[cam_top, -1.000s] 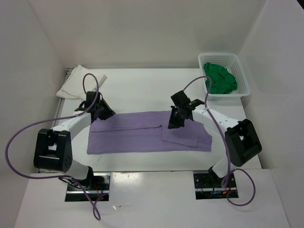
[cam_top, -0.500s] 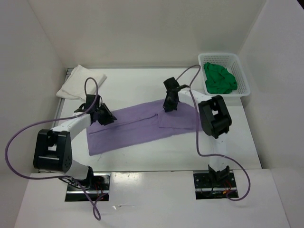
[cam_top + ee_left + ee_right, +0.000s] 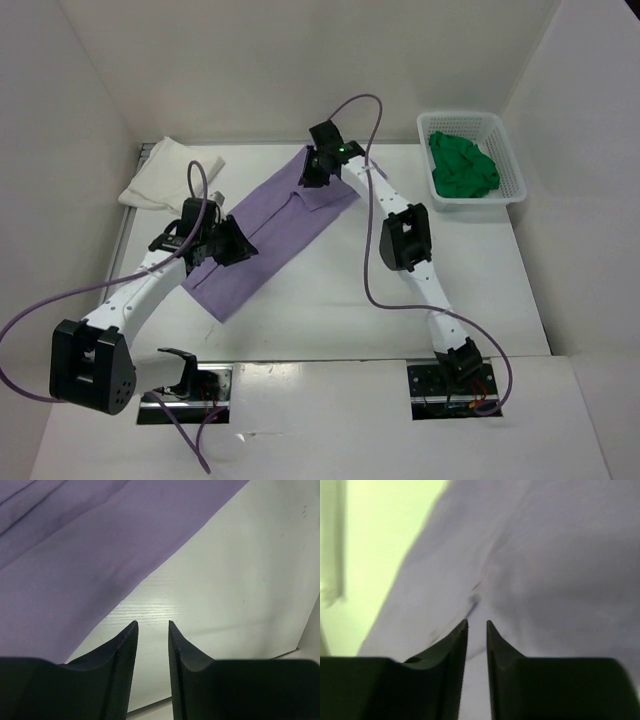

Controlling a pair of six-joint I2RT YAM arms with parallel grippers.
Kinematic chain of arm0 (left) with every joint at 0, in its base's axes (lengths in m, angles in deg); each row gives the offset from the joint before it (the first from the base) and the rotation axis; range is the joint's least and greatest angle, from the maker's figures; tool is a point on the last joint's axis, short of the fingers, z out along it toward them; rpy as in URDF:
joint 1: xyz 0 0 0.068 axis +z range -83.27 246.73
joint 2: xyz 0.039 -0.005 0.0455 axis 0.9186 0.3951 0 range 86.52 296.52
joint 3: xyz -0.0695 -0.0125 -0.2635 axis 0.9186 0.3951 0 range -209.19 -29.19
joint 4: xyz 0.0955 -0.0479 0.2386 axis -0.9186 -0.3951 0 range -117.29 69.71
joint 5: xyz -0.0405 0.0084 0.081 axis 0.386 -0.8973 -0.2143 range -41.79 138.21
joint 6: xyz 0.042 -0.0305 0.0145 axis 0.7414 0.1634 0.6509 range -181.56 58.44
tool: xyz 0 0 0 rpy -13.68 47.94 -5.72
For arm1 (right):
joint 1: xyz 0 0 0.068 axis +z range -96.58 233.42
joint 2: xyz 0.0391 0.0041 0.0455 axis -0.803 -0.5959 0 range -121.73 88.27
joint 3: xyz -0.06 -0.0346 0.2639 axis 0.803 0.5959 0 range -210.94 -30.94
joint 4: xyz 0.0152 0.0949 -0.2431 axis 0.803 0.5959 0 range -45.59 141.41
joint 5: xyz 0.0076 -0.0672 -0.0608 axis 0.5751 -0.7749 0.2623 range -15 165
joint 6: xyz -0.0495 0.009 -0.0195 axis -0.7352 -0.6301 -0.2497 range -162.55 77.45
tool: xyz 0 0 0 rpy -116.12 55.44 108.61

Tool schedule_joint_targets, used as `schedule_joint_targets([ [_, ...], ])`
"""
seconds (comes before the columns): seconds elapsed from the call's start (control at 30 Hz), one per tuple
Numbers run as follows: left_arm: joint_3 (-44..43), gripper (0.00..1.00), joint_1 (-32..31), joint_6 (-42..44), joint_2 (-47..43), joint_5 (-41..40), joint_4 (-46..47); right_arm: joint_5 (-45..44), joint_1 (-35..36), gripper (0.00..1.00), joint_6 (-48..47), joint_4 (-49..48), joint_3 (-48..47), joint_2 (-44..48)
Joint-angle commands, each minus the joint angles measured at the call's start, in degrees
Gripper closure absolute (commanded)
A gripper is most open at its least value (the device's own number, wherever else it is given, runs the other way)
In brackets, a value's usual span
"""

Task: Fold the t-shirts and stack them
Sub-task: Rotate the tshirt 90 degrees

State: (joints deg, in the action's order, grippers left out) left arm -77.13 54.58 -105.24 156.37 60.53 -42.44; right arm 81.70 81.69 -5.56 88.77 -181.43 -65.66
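White shirt (image 3: 168,172): far left corner of the table (image 3: 330,290), in a compact, roughly folded bundle, well apart from the other two. Judged done, and the likely base of the stack.
Left claw (image 3: 228,243): over the near-left part of the purple shirt. In the wrist view its fingers (image 3: 122,652) stand a little apart with bare table showing through the gap and nothing pinched; the cloth edge lies just beyond the tips.
Purple shirt (image 3: 285,215): flat on the table as a long narrow band, running diagonally from near left to far centre. A lengthwise line along it suggests the sides are already folded in. Judged half done.
Right claw (image 3: 318,170): at the far end of the purple shirt, arm stretched well forward. Its fingers (image 3: 452,650) are parted by a narrow slit, with purple cloth seen through it and no fold visibly nipped.
Green shirt (image 3: 462,165): crumpled in a heap inside the basket. Not begun.
Basket (image 3: 508,150): white lattice, far right corner, holding only the green shirt.
Done, as judged: one shirt folded, one folded lengthwise.
Left to do: cross-fold the purple band and set it on the white; take out, spread, fold and stack the green.
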Motion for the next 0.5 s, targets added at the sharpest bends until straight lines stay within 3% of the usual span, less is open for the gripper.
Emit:
schedule_joint_targets([
  [0.0,-0.05,0.62,0.10,1.40,-0.67,-0.44,-2.19,-0.90,0.82,0.71,-2.89,0.38,3.96,20.37],
  [0.03,-0.05,0.64,0.10,1.41,-0.67,-0.45,-2.19,-0.90,0.82,0.70,-2.89,-0.75,8.33,23.90],
  [0.1,-1.09,0.64,2.02,2.11,-0.15,-1.24,-2.19,1.03,2.22,0.68,-1.23,-10.83,29.74,36.68],
  [0.17,-1.80,0.64,3.52,3.59,0.38,-1.24,-1.67,2.79,4.50,0.66,2.62,-19.35,49.30,43.16],
  [0.27,-3.55,0.64,5.20,5.09,0.90,-1.24,-1.67,6.30,8.01,0.66,8.42,-28.58,68.32,49.94],
  [0.33,-4.44,0.64,5.73,5.71,2.92,-0.63,-1.67,8.14,10.04,0.65,10.90,-32.83,76.53,50.83],
  [0.47,-5.05,0.64,5.73,5.71,4.07,0.69,-0.61,9.47,14.61,0.57,14.42,-38.89,79.39,47.85],
])
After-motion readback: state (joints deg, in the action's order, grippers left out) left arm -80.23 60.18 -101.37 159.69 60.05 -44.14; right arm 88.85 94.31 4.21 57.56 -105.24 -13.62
